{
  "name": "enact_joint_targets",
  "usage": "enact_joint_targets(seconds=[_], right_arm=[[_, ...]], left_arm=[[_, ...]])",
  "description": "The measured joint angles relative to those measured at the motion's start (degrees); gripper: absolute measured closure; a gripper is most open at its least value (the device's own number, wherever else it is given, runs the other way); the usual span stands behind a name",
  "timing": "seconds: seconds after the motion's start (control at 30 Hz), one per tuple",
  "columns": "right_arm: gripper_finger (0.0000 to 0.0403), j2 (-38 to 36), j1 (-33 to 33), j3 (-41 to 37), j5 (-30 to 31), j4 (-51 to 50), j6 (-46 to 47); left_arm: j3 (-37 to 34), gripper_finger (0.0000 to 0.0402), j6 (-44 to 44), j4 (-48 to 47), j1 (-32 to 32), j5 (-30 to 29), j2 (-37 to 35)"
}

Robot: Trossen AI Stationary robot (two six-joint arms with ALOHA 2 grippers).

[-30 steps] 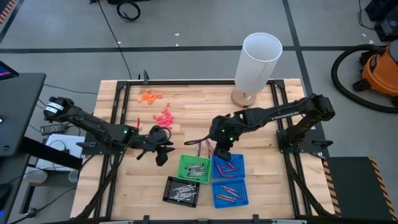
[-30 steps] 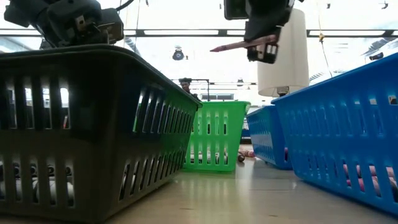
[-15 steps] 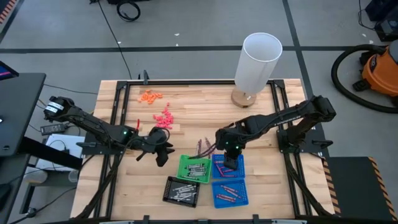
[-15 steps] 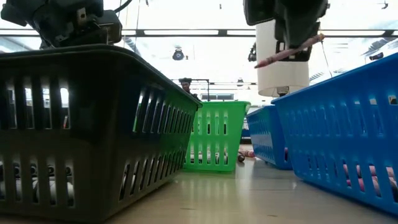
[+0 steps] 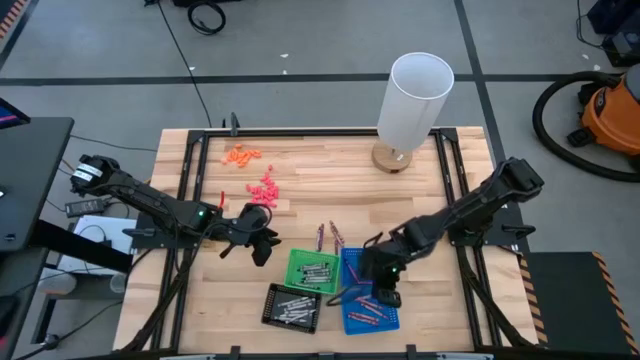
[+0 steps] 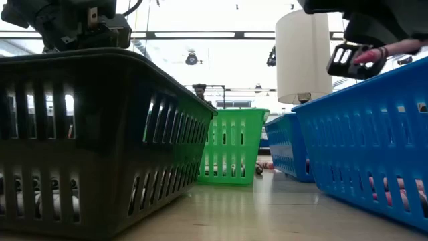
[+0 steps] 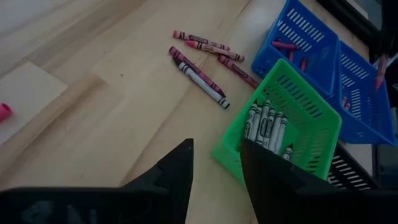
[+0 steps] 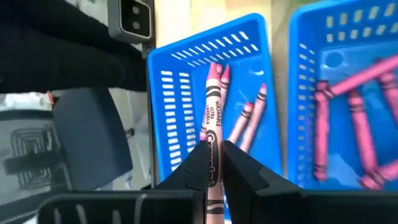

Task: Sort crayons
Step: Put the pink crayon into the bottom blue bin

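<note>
My right gripper (image 5: 385, 292) is shut on a pink crayon (image 8: 213, 106) above the blue tray nearest the table's front edge (image 5: 352, 322). That tray holds a few pink crayons (image 8: 249, 118); the second blue tray (image 5: 352, 262) beside it holds several more (image 8: 351, 121). A few loose crayons (image 7: 202, 59) lie flat on the wood behind the trays. Grey crayons (image 7: 266, 121) lie in the green tray (image 5: 300, 270). My left gripper (image 7: 214, 168) hovers open left of the green tray, with nothing between its fingers. My right gripper pinches the pink crayon's back part (image 8: 213, 142) between its two fingers (image 8: 198, 163). The crayon runs along the fingers, its pointed tip (image 8: 213, 70) sticking out past them. The fingers slant down from the table's right. The crayon is clear above the blue tray.
A black tray (image 5: 292, 307) with grey crayons stands near the front edge. A tall white cylinder (image 5: 414, 100) stands at the far right. Orange bits (image 5: 241, 155) and coral-pink bits (image 5: 265, 188) lie at the far left. Bare wood lies around the loose crayons.
My right gripper has carried the pink crayon from above the loose crayons toward the table's near edge and right, sinking as it went. It now hangs over the front blue tray. The crayon stays pinched in the shut fingers.
</note>
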Motion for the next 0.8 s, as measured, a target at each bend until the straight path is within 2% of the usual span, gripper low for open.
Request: enact_joint_targets(seconds=[0.13,0.27,0.47,0.6,0.7,0.8], right_arm=[[0.0355,0.0,1.09,-3.79,1.12,6.7,4.31],[0.0344,0.04,1.59,-5.98,1.23,8.15,7.72],[0.03,0.04,1.37,-5.85,-0.91,8.41,7.89],[0.0271,-0.09,-1.37,-4.23,-2.85,7.2,5.11],[0.0265,-0.13,-4.34,-1.9,-0.79,5.49,2.37],[0.0266,-0.13,-7.31,0.47,4.64,2.98,-1.23]], left_arm=[[0.0,0.0259,-1.45,-0.01,0.0,0.13,0.0],[0.0,0.0259,-1.47,-0.01,0.0,0.46,0.0],[0.0,0.0259,1.06,-0.03,0.0,0.55,0.0],[-0.02,0.0259,0.35,0.28,0.14,0.57,0.0],[-0.02,0.0259,-1.68,2.21,0.86,0.6,0.02],[-0.02,0.0259,-3.17,3.65,1.94,0.57,0.02]])
